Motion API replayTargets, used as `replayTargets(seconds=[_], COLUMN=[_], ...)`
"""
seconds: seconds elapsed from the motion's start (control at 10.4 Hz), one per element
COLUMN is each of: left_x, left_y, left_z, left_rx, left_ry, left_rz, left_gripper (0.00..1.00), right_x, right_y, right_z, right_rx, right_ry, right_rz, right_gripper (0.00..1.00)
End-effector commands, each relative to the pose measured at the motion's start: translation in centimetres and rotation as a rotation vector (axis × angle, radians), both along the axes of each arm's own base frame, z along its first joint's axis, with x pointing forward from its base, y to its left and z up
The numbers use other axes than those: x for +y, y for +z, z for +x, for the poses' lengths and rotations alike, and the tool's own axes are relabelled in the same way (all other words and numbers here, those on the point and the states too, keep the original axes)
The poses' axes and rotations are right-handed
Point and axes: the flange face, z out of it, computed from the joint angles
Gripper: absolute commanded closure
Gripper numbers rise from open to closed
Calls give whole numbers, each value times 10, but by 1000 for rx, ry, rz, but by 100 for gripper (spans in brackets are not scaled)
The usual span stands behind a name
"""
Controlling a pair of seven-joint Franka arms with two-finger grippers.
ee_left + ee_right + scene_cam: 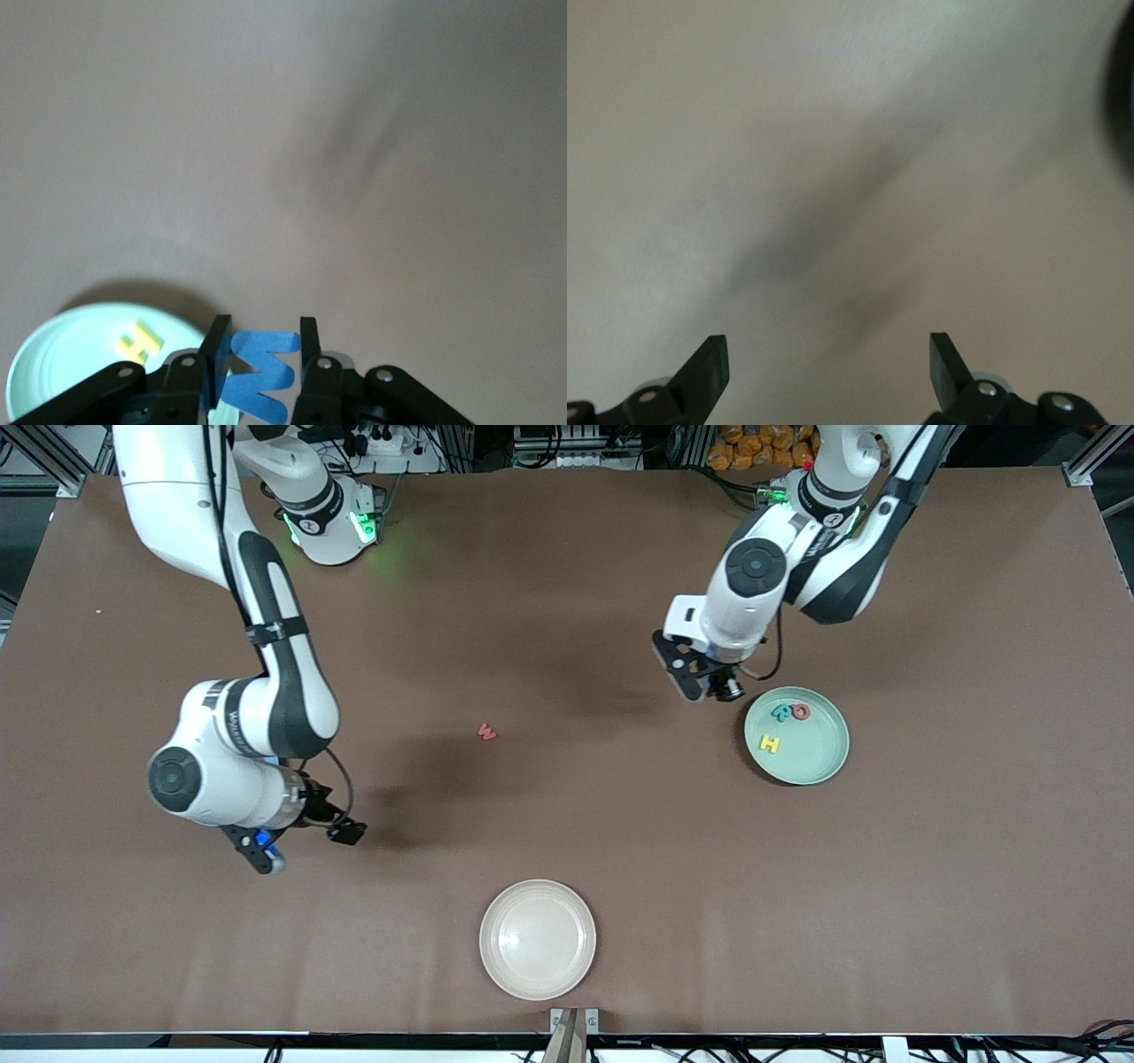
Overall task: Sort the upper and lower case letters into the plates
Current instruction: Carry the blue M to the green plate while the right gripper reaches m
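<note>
The only readable signs are the toy letters themselves. In the mint green plate (811, 757), right of centre in the front view, lie a teal R (782, 711), a red O (800, 711) and a yellow H (769, 743). A red w (486, 732) sits on the brown table (567, 850) near the frame's centre. At the bottom of the left wrist view, a blue W (259, 372) shows between the left gripper (260, 354) fingers.

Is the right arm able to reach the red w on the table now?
Probably yes. The right tool is open and holds nothing, and only bare table lies between it and the red w. The left tool grips a blue W beside the mint plate.
</note>
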Motion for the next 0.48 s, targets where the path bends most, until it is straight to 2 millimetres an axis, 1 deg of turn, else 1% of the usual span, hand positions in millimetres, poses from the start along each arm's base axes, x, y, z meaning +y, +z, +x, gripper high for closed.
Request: replayTargets(seconds=[0.0,0.1,0.19,0.29,0.38], left_x=[45,57,74,92,114], left_y=[-10,-15,-19,-19,-22], left_z=[-9,-8,-1,8,17], left_rx=[64,75,75,78,83], left_ry=[-20,-32,-40,-66,-86], left_rz=[13,14,7,1,-6], left_gripper=[90,89,89,89,89], right_x=[48,75,93,105,123], right_y=[-3,-12,-25,-32,-35], right_z=[-13,-20,-30,-37,-45], right_rx=[-23,-61,-78,-100,-115], right_ry=[137,265,351,403,473], right_rz=[-38,-115,-148,-145,-122], right_gripper=[0,0,0,0,0])
